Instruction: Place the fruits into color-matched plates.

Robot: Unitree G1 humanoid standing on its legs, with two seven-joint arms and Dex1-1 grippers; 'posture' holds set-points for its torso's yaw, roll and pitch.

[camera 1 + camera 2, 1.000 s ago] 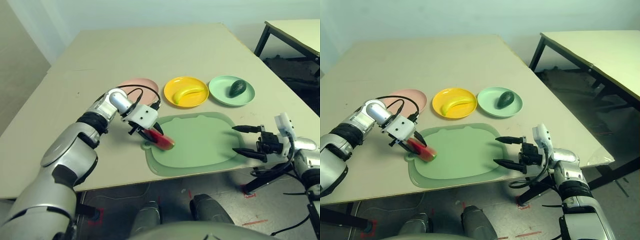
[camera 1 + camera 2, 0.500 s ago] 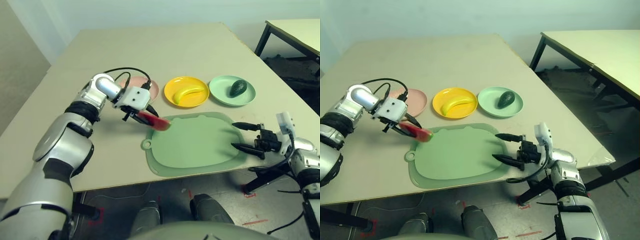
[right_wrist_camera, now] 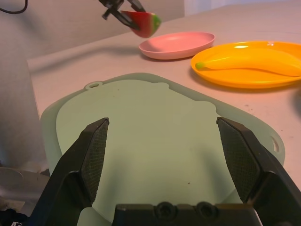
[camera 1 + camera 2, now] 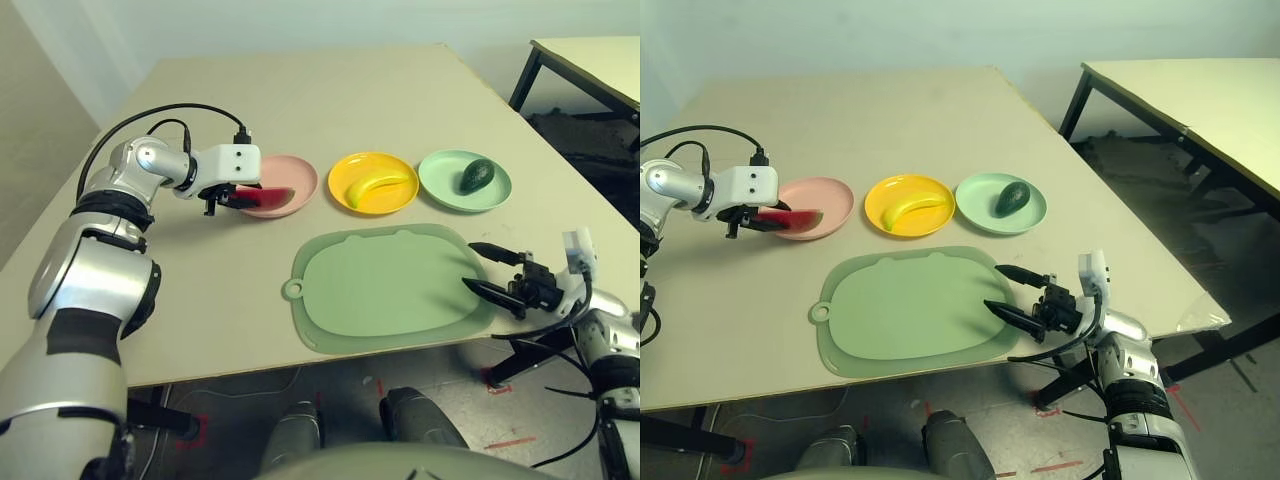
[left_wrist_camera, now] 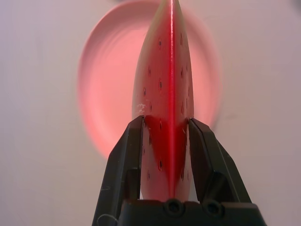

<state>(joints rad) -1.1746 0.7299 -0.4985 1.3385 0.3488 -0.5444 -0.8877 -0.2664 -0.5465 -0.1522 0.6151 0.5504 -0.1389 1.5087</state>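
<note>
Watermelon wedge (image 4: 264, 197) moved from mat (image 4: 390, 290) over pink plate's (image 4: 300, 178) rim.

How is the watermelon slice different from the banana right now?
The watermelon slice is red with a green rind; the banana is yellow with a green tip. The slice is clamped in the left gripper and held in the air above the pink plate, while the banana lies loose in the yellow plate. The slice is a flat wedge, the banana a curved stick. Both are toy fruits at a plate of their own colour.
</note>
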